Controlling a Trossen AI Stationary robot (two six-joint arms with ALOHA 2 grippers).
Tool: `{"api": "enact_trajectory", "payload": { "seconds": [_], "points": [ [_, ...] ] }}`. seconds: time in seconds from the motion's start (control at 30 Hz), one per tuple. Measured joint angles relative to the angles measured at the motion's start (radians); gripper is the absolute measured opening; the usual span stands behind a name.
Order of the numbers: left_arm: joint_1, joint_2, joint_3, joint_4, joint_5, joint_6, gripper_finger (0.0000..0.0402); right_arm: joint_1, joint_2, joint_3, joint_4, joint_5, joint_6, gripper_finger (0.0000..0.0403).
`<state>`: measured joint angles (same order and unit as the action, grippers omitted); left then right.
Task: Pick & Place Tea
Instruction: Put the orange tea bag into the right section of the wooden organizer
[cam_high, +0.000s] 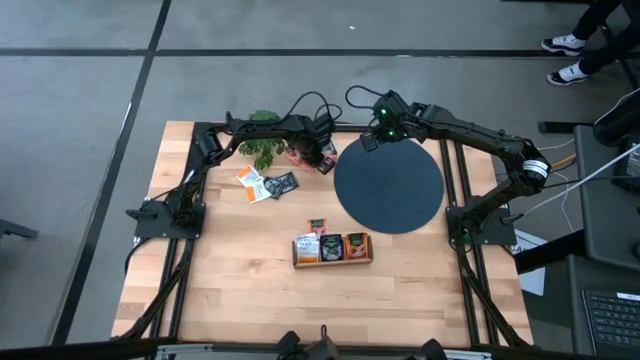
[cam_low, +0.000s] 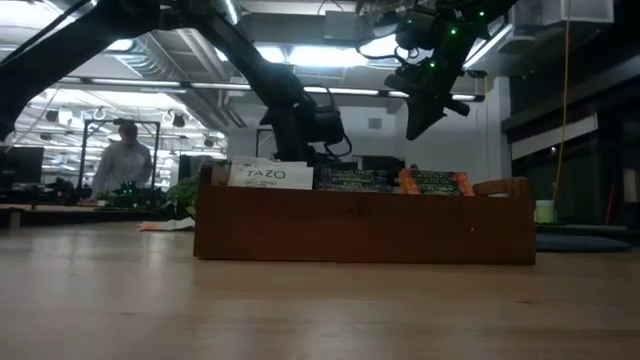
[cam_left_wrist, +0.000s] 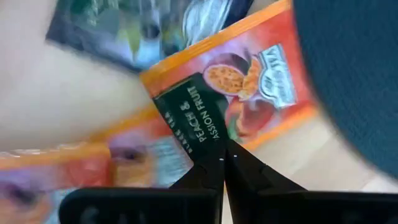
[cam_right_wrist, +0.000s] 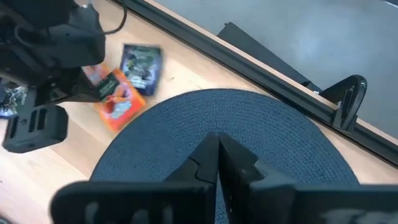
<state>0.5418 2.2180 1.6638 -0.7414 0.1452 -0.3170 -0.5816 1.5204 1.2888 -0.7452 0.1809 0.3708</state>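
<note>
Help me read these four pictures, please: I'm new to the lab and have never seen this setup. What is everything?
It is a robot with two dark arms at a wooden table. One picture looks straight down, one looks level across the tabletop, and two come from cameras on the arms' wrists. On the table lie a black disc, a wooden box with tea packets in it, loose tea packets and a small green plant. The left end effector, beside the plant at the disc's edge, is shut on an orange tea packet that reads peach and passion fruit. The right end effector hangs shut above the disc, holding nothing.
</note>
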Motion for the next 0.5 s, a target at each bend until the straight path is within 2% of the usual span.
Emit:
{"api": "enact_trajectory", "payload": {
  "seconds": [0.13,0.33,0.5],
  "points": [
    [0.001,0.001,0.001,0.012,-0.011,-0.006,0.0003,0.0,0.0,0.0,0.002,-0.001,-0.01,0.0019],
    [-0.001,0.001,0.0,-0.015,0.006,-0.012,0.0003,-0.002,0.0,0.0,0.003,-0.001,-0.013,0.0005],
    [-0.018,0.0,-0.001,-0.07,0.026,0.004,0.0002,-0.002,0.0,0.0,0.005,-0.002,-0.014,0.0016]
  ]
}}
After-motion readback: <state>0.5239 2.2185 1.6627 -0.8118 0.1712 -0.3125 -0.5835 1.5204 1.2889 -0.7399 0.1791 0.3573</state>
